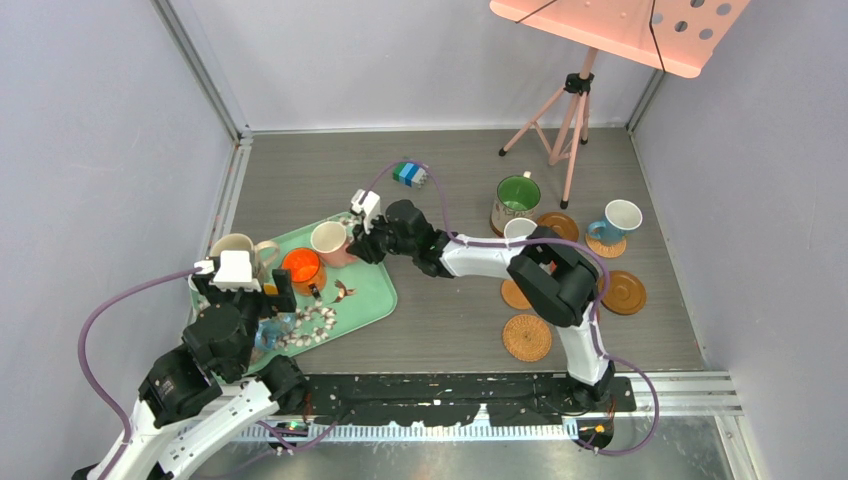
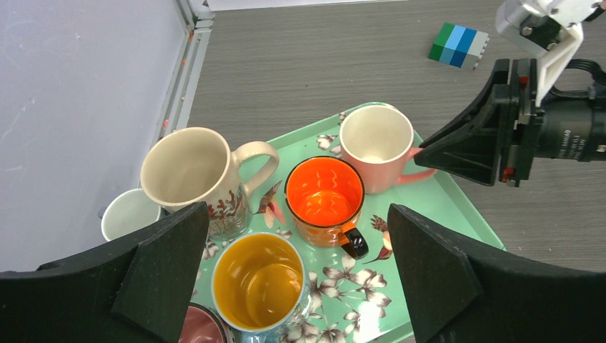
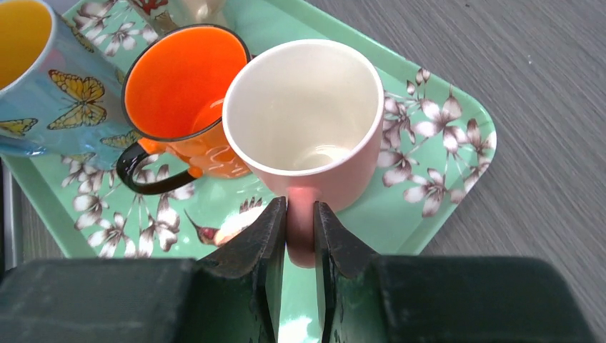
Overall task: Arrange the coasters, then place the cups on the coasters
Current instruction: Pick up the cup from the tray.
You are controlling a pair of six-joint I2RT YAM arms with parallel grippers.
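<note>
1. The right hand (image 3: 300,221) reaches across to the mint-green floral tray (image 1: 372,300), its two fingers clamped on the handle of the pink mug (image 3: 307,121).
2. That pink mug stands upright on the tray's corner, directly ahead of the right hand's fingertips; just beside it, to the hand's left, stands the orange-inside mug (image 3: 182,89) with a black handle, and farther left the yellow-inside butterfly mug (image 3: 43,78).
3. The left hand (image 2: 300,286) hangs above the near end of the tray with its fingers spread wide, gripping nothing.
4. Below and between the left hand's fingers sits the yellow-inside mug; ahead of it the orange-inside mug, and ahead-left the cream mug (image 2: 193,175).
5. Well to the right of both hands, on the surface (image 1: 450,330), lie the coasters: a woven wicker coaster (image 1: 527,337) nearest the arm bases, and a dark brown coaster (image 1: 624,292) beyond it.
6. The tall green-inside mug (image 1: 516,202) and a light blue mug (image 1: 616,221) stand among those coasters.
7. A blue-green toy block (image 1: 409,174) lies beyond the right hand.
</note>
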